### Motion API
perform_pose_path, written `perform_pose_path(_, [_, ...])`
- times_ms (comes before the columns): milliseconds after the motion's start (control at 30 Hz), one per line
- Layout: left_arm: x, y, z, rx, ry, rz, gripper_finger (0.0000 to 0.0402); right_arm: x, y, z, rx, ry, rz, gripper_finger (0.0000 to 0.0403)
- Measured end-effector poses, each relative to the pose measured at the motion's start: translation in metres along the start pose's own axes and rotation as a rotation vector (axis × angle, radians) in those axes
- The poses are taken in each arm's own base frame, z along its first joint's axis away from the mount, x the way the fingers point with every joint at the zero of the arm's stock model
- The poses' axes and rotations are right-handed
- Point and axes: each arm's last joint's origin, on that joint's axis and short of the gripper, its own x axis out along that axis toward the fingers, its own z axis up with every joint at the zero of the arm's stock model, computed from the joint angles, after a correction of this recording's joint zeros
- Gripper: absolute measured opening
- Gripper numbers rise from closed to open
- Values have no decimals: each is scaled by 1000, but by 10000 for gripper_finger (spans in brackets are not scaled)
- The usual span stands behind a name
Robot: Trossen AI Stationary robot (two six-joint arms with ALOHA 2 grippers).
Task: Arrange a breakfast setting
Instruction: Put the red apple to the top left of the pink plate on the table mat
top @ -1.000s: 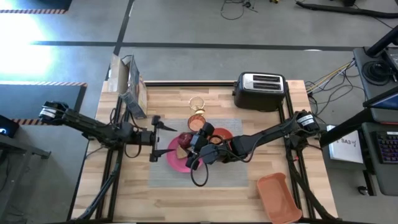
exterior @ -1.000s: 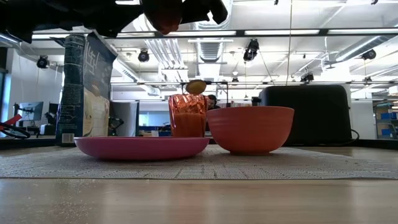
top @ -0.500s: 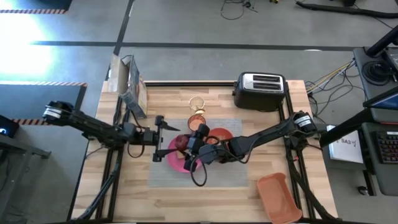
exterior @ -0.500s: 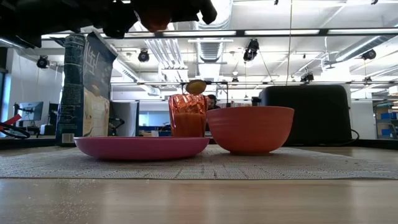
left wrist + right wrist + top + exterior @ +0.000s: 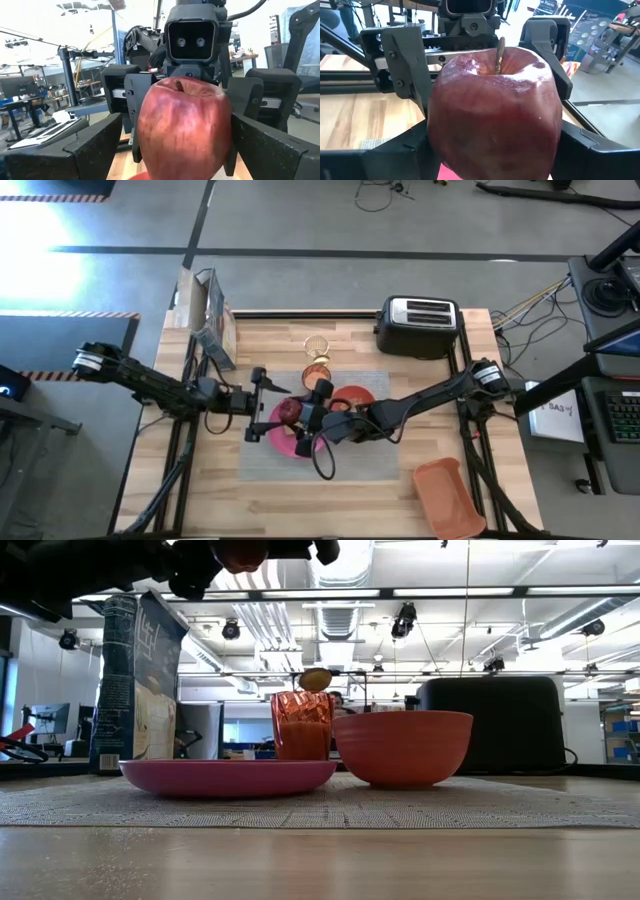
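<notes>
The red apple (image 5: 290,411) is in the air above the round pink plate (image 5: 285,442), which lies on the grey placemat (image 5: 360,455). My right gripper (image 5: 308,420) is shut on the apple from the table's right. My left gripper (image 5: 264,402) faces it from the left, open, with one finger on each side of the apple (image 5: 182,130); I cannot tell whether they touch it. The orange bowl (image 5: 402,747) and the small orange cup (image 5: 302,725) stand on the mat behind the plate. A gold wire utensil is farther back. A gold spoon end (image 5: 316,679) shows above the cup. A piece of toast is on the pink plate. My right gripper pinches the apple between its two fingers (image 5: 395,155), which lie on opposite sides (image 5: 437,135) of the fruit. The fingers come level from the table's right side. The apple sits upright, stem (image 5: 500,52) up, lifted clear above the pink plate.
The black-and-silver toaster (image 5: 418,325) stands at the far right of the table. The orange tray (image 5: 448,495) lies at the near right corner. A tall printed box (image 5: 205,315) stands at the far left. Bare wood lies near the front edge.
My left gripper has moved toward the table's right, up to the apple, staying open. My right gripper has carried the apple a little toward the left and upward, so it has risen almost out of the top of the low view.
</notes>
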Motion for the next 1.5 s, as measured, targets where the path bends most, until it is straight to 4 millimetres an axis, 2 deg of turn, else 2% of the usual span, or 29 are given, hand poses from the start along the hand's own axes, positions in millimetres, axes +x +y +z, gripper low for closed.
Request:
perform_pose_path(100, [1,0,-1,-16,-9,-3,348,-1,1,1,-6,-5,8,258])
perform_pose_path(200, [2,-1,-2,-125,-14,-5,346,-1,1,1,-1,-9,23,254])
perform_pose_path(367, [5,-1,1,-72,-31,-12,336,-1,1,1,7,-11,25,257])
perform_pose_path(767, [22,0,11,-107,56,-25,318,0,1,0,6,1,25,260])
perform_pose_path(867, [25,0,12,-108,75,-27,299,0,1,0,8,7,24,260])
perform_pose_path(1033, [25,0,11,-136,89,-25,235,0,1,-2,13,18,21,258])
perform_pose_path(1367, [24,0,10,-148,96,-23,235,0,0,-2,23,20,19,255])
perform_pose_path(1500, [24,0,9,-148,103,-24,235,0,1,-3,38,30,22,268])
